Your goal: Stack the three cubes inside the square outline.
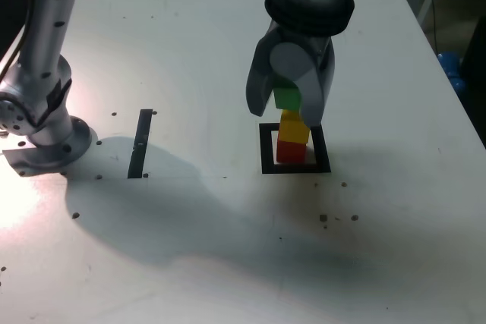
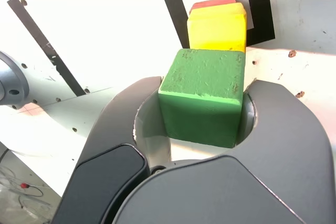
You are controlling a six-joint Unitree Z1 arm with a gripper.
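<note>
A white table (image 1: 190, 28) is seen in the exterior view, with the square outline (image 1: 266, 149) of black tape laid on it toward the exterior view's right of centre. Inside the outline the red cube (image 1: 289, 151) is set on the white centre, and the yellow cube (image 1: 295, 127) is stacked directly on top of it, slightly offset toward the exterior view's right. The green cube (image 1: 287, 98) is held above the yellow one by the gripper (image 1: 291, 95), which is pointed downward over the outline; whether the green cube is touching the yellow cube's top or is just clear of it cannot be told from either view. In the wrist view the green cube (image 2: 203, 95) is seen clamped between the two dark grey jaws, which are closed against its opposite sides, with the gripper (image 2: 202, 108) parted only as far as the cube's width. Beyond it in the wrist view the yellow cube (image 2: 217, 29) is shown, with an edge of the red cube (image 2: 212, 2) visible past it, and both are framed by the square outline (image 2: 260, 9). A thin straight black strip (image 1: 140, 142) is laid on the table well apart from the outline, toward the exterior view's left, and near it the arm's grey base (image 1: 45, 138) is mounted. A broad shadow is cast across the table in front of the outline.
</note>
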